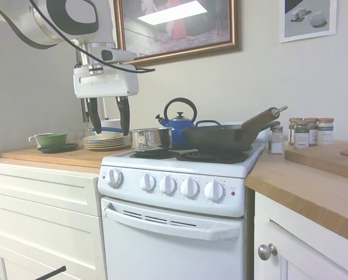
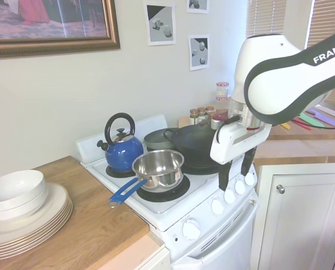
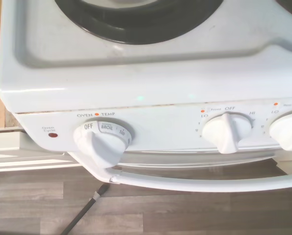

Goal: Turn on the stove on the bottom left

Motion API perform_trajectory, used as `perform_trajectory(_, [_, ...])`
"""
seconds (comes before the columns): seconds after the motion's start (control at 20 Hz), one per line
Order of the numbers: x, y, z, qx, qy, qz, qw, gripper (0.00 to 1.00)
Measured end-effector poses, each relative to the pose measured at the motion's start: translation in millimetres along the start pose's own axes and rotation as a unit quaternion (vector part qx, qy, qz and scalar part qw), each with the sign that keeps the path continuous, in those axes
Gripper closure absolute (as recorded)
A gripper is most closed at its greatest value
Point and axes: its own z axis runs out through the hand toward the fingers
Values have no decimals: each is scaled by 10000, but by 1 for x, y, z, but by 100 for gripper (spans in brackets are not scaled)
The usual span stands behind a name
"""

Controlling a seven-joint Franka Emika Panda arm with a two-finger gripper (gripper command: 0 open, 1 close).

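- My tool (image 1: pixel 108 123) hangs above the front left corner of the stove (image 1: pixel 174 169), fingers apart and pointing down, gripping nothing; it is well clear of the knob row.
- The stove stands between the white drawer cabinet (image 1: pixel 42 204) and the wooden table (image 1: pixel 320 186); its five knobs run along the front panel.
- Risk of wrong knob: the wrist view shows the oven temperature knob (image 3: pixel 99 142) at the panel's end beside the oven indicator light (image 3: pixel 53 134), and the knob marked "Front" (image 3: pixel 226 132) next along. I judge the Front knob to be the target; closing on the oven knob would heat the oven instead.
- Risk of collision: the steel saucepan (image 2: pixel 158 169) sits on the front left burner with its blue handle (image 2: pixel 126 191) jutting over the stove's left edge. A careless descent could strike the handle and shift the pan.
- Risk of slip: the knobs are smooth white and narrow-ridged; fingers set off the ridge may skid without turning.
- Risk of over-rotation: the dial runs LO to HI, and a turn taken too far would likely set more heat than needed.
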Motion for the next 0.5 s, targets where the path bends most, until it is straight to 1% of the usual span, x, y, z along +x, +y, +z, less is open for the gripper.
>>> perform_trajectory(0.5, [3, 1, 10, -65, -74, 17, 10000, 0])
